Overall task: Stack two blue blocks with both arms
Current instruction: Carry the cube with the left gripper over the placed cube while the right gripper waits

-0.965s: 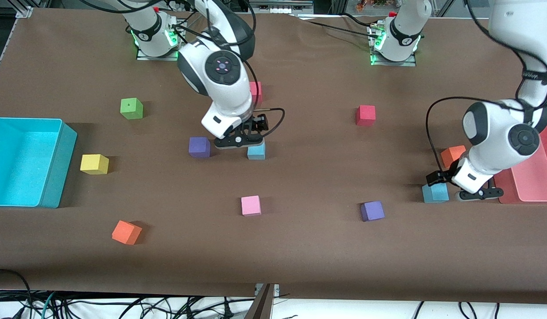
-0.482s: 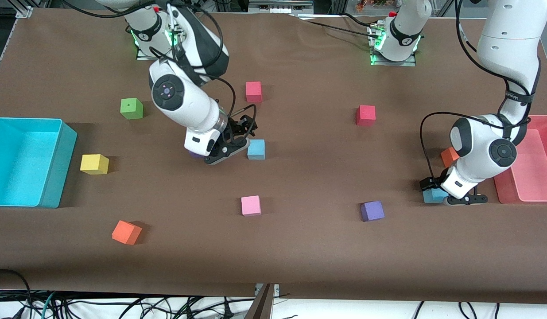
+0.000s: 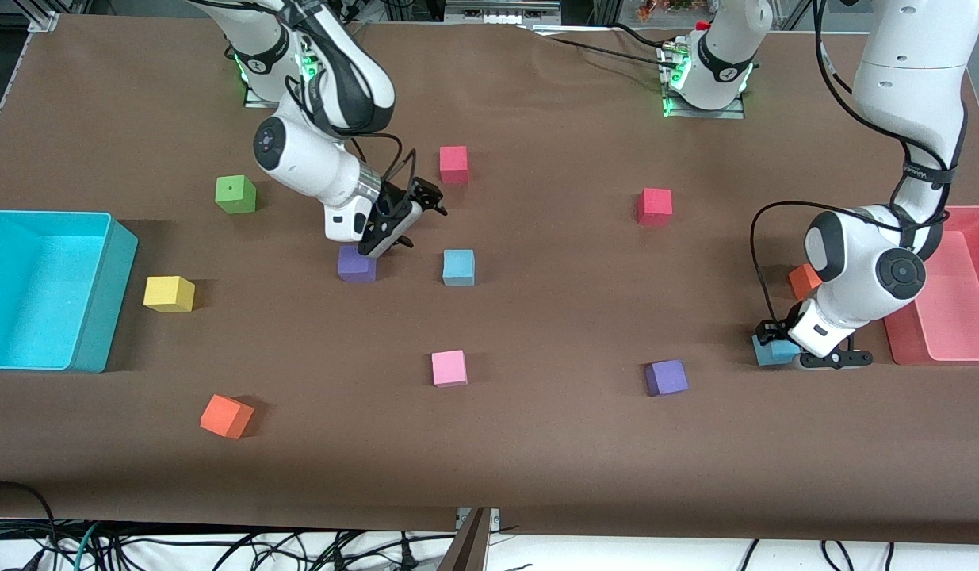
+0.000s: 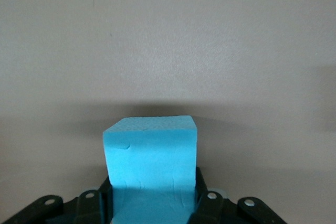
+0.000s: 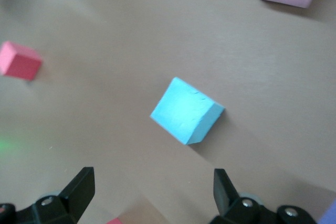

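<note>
One blue block (image 3: 458,266) sits on the brown table near the middle, beside a purple cube (image 3: 356,264). It also shows in the right wrist view (image 5: 186,109). My right gripper (image 3: 394,231) hangs tilted well above the table near the purple cube, open and empty (image 5: 153,192), apart from the blue block. The other blue block (image 3: 768,351) sits toward the left arm's end of the table. My left gripper (image 3: 778,349) is down at the table around it. In the left wrist view this block (image 4: 151,156) fills the gap and both fingers (image 4: 207,205) press its sides.
Coloured cubes lie scattered: green (image 3: 235,194), yellow (image 3: 169,293), orange (image 3: 227,415), pink (image 3: 449,368), two red (image 3: 453,164) (image 3: 654,206), two purple (image 3: 666,377), and orange (image 3: 804,278) by the left arm. A cyan bin (image 3: 101,295) and a red tray (image 3: 945,317) stand at the table's ends.
My right gripper left the middle blue block, came lower and swung toward the right arm's end, now near the purple cube. My left gripper came down onto the other blue block.
</note>
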Controlling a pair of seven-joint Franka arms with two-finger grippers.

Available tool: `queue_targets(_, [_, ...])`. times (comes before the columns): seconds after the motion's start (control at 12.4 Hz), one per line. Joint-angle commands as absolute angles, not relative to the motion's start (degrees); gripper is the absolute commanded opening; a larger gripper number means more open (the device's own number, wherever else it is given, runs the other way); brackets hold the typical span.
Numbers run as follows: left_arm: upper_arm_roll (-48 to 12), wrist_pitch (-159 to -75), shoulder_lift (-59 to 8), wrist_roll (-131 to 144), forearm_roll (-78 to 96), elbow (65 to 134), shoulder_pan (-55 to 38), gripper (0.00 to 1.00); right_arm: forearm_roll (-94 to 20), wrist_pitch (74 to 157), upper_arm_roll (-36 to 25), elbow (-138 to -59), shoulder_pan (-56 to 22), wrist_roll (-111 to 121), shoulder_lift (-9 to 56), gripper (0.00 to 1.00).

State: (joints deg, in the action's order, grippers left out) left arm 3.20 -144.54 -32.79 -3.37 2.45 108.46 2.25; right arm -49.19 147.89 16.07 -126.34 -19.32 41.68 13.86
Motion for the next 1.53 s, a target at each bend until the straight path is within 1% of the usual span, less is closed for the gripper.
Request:
queue_targets(0.0, [3.5, -139.3, -26.7, -5.2, 4.1, 108.3, 1.6, 0.0, -66.4, 148.2, 17.2, -130.9, -17.7, 65.8, 12.0, 1.0])
queue_targets(0.08, [3.3, -133.7, -23.9, -4.8, 4.3, 107.8, 1.5, 0.0, -70.3, 148.4, 17.2, -132.0, -17.7, 72.4, 12.3, 1.0])
queue_targets(0.16, [2.6, -128.4, -21.1, -3.5, 5.8, 106.9, 0.7, 0.0, -71.6, 150.8, 17.2, -132.9, -17.8, 75.3, 12.7, 1.0])
queue_targets(0.24, [1.9, -124.4, -18.9, -0.8, 6.8, 106.4, -0.9, 0.0, -71.7, 154.0, 17.3, -133.2, -18.2, 75.6, 13.5, 1.0])
queue_targets(0.32, [0.0, -122.2, -17.2, 3.6, 6.9, 106.3, -2.2, 0.0, -72.2, 158.1, 17.3, -133.2, -19.1, 75.8, 15.8, 1.0])
queue_targets(0.4, [-2.5, -121.0, -15.7, 9.3, 6.9, 106.1, -3.5, 0.0, -73.5, 160.8, 17.3, -132.9, -20.0, 77.2, 17.7, 1.0])
queue_targets(0.48, [-4.5, -120.2, -14.8, 15.2, 6.7, 105.9, -5.8, 0.0, -76.1, 161.2, 17.3, -131.9, -20.1, 81.2, 19.5, 1.0])
queue_targets(0.56, [-6.5, -120.1, -14.3, 21.6, 6.5, 105.0, -8.1, 0.0, -81.1, 161.2, 17.3, -131.0, -20.2, 85.6, 20.4, 1.0])
queue_targets(0.72, [-11.3, -119.6, -14.6, 34.0, 6.4, 102.2, -12.7, 0.0, -91.8, 161.6, 17.2, -129.7, -23.1, 96.3, 21.5, 1.0])
queue_targets(0.88, [-12.7, -119.6, -16.8, 43.6, 6.3, 98.7, -18.2, 0.0, -102.6, 161.6, 17.2, -127.7, -23.3, 111.0, 24.2, 1.0])
queue_targets(1.05, [-12.7, -119.6, -21.2, 45.4, 6.1, 93.5, -23.8, 0.0, -112.2, 161.5, 17.1, -125.7, -23.8, 121.4, 26.0, 1.0])
queue_targets(1.21, [-12.1, -119.6, -26.3, 46.1, 6.2, 89.7, -29.7, 0.0, -115.0, 161.4, 15.6, -123.9, -25.0, 124.4, 27.9, 1.0])
queue_targets(1.37, [-11.0, -119.8, -31.4, 46.8, 3.8, 84.0, -33.0, 0.0, -115.7, 161.4, 14.5, -121.1, -26.4, 124.4, 30.1, 1.0])
queue_targets(1.45, [-9.9, -119.8, -33.6, 46.6, 2.6, 81.7, -34.5, 0.0, -115.7, 161.4, 14.2, -120.9, -26.6, 124.4, 30.2, 1.0])
